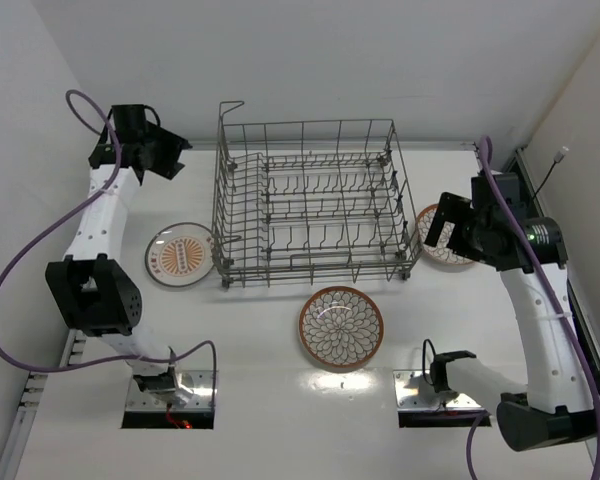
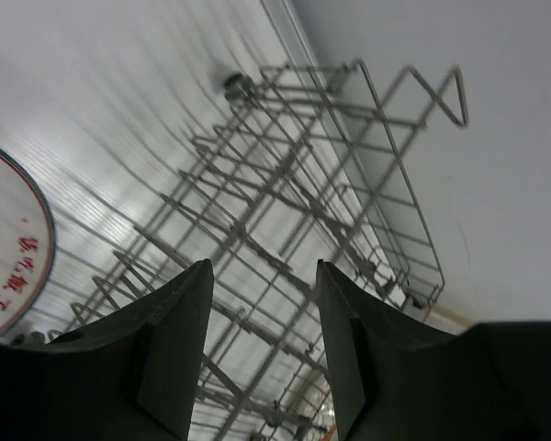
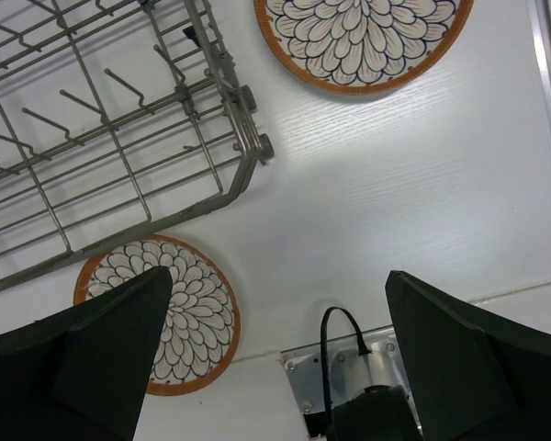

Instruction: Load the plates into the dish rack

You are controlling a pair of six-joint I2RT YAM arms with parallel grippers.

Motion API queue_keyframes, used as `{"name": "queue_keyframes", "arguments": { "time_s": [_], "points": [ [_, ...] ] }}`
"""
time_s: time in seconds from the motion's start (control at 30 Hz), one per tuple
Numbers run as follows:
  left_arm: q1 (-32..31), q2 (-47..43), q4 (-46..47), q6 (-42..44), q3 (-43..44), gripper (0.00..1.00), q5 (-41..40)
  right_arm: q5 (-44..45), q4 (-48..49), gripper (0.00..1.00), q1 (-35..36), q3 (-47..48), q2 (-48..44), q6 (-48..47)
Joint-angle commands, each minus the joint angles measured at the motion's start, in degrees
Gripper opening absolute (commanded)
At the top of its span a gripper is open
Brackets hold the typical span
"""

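I worked in a robotics lab cell, not a home kitchen. A bare white table (image 1: 280, 420) was boxed in by plain white panels (image 1: 330, 60). My arms (image 1: 98, 230) were bolted to metal base plates (image 1: 412, 392) at its near edge, trailing purple cables (image 1: 42, 238), with slotted rails (image 1: 25, 430) along the sides. The dish rack (image 1: 310, 200) and plates (image 1: 341, 328) sat on that tabletop.

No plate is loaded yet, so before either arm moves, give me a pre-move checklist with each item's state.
1. Left hand open and empty: ok.
2. Right hand open and empty: ok.
3. Grey wire dish rack has free tines, no plates inside: ok.
4. Brown-rimmed petal-patterned round plate beside the rack's right end lies flat, nothing on it: ok.
5. White round plate with orange sunburst centre is clear of the rack's left wall: cannot tell.
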Motion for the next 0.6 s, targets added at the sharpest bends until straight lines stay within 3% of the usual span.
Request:
{"name": "queue_keyframes", "arguments": {
  "time_s": [0.0, 0.17, 0.4, 0.57],
  "points": [
    [-5.23, -3.74, -0.23, -1.00, 1.94, 0.46, 2.18, 3.94, 0.11, 1.00, -0.33, 1.26, -0.81, 1.21],
    [-10.60, -7.70, -1.37, 0.14, -1.39, 0.46, 2.18, 5.08, 0.11, 1.00, -0.33, 1.78, -0.28, 1.21],
    [-16.76, -14.73, -6.03, 4.10, -4.63, 0.46, -6.06, 7.89, -0.59, 1.00, -2.17, 5.29, 5.23, 1.21],
    [-19.39, -20.08, -7.35, 4.10, -8.86, 0.46, -6.78, 0.36, 1.59, 1.00, -12.86, 5.66, 10.96, 1.21]
  ]
}}
